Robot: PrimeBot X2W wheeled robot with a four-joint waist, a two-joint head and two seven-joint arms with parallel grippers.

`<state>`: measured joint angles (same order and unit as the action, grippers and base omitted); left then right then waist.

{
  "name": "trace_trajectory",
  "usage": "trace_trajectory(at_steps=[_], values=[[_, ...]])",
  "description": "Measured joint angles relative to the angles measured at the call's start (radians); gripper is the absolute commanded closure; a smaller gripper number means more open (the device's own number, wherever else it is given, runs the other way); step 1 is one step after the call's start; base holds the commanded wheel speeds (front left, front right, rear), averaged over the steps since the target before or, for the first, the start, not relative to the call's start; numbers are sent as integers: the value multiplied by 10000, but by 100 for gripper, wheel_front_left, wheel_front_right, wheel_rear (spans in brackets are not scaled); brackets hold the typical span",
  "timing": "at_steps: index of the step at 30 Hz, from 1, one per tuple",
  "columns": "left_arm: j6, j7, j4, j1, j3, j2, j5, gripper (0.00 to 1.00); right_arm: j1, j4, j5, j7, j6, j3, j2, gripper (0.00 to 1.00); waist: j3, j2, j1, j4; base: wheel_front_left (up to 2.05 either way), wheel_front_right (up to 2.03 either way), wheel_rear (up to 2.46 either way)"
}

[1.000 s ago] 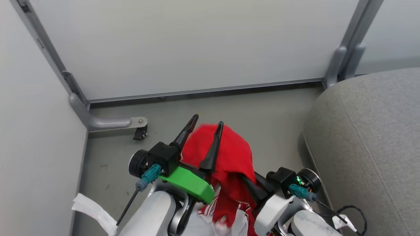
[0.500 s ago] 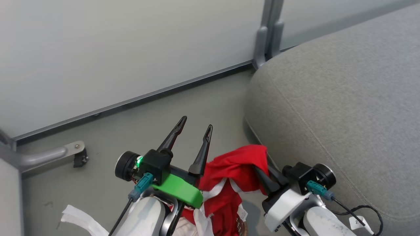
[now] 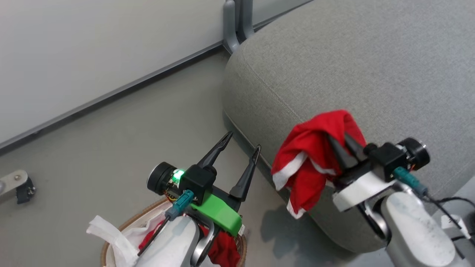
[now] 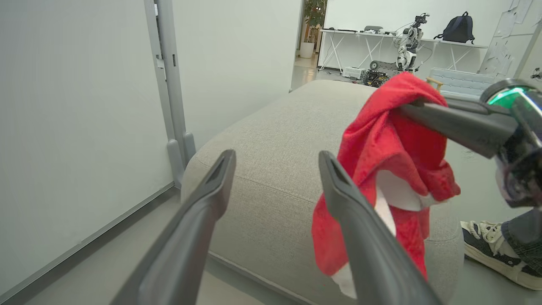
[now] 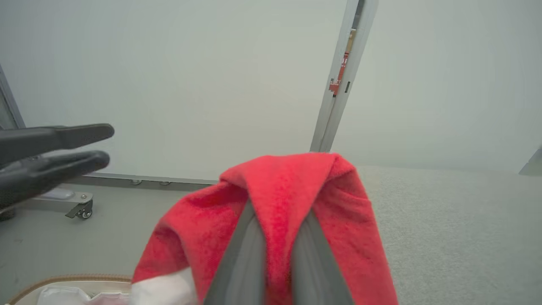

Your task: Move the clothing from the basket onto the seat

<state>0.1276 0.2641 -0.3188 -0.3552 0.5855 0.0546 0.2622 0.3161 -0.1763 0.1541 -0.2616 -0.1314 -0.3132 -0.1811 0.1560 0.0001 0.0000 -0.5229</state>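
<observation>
Over the near-left corner of the seat (image 3: 352, 66), the right hand (image 3: 337, 136) is clenched tight on a red garment (image 3: 311, 152). We note both dark fingers pressed together, their tips buried in a fold at the top of the cloth. From the right wrist we see the same: the right hand (image 5: 279, 220) with the red garment (image 5: 271, 199) draped over both fingers like a hood.

The garment hangs in a loose bunch below the grip, white trim showing at its lower edges. It is clear of the floor (image 3: 130, 141). Whether it brushes the grey upholstery we cannot tell.

The left hand (image 3: 243, 141) stands to the left of the garment, near but apart. Its fingers are spread wide, released, and nothing lies between them. In its own wrist view the left hand (image 4: 276, 154) frames the seat (image 4: 275, 140), with the red garment (image 4: 394, 140) just right of its right finger.

The basket (image 3: 126, 226) sits on the floor at the near left, under the left forearm, which hides part of it. We see its brown rim, a white strip on the left arm hanging over the left side, and more red clothing (image 3: 222, 252) inside.

A person's shoe (image 4: 487, 245) shows on the floor past the seat's right end.
</observation>
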Motion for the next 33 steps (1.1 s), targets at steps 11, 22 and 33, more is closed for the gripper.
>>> trace_trajectory(at_steps=[11, 22, 33], values=[[12, 0, 125, -646, 464, 1020, 263, 0, 3555, -414, -431, -2, 0, 836, -1954, 100, 1774, 0, 1, -239, 0, 0, 0], [12, -2, 546, -1528, 759, 1636, 138, 0, 6825, -2945, -951, -17, 0, 1381, -3409, 100, 3671, 0, 2, 26, 0, 0, 0], [12, -2, 1204, -2402, 1108, 1787, 2, 0, 6975, -5641, -1881, -27, 0, 3824, -2951, 100, 5082, 0, 3, 1219, 0, 0, 0]])
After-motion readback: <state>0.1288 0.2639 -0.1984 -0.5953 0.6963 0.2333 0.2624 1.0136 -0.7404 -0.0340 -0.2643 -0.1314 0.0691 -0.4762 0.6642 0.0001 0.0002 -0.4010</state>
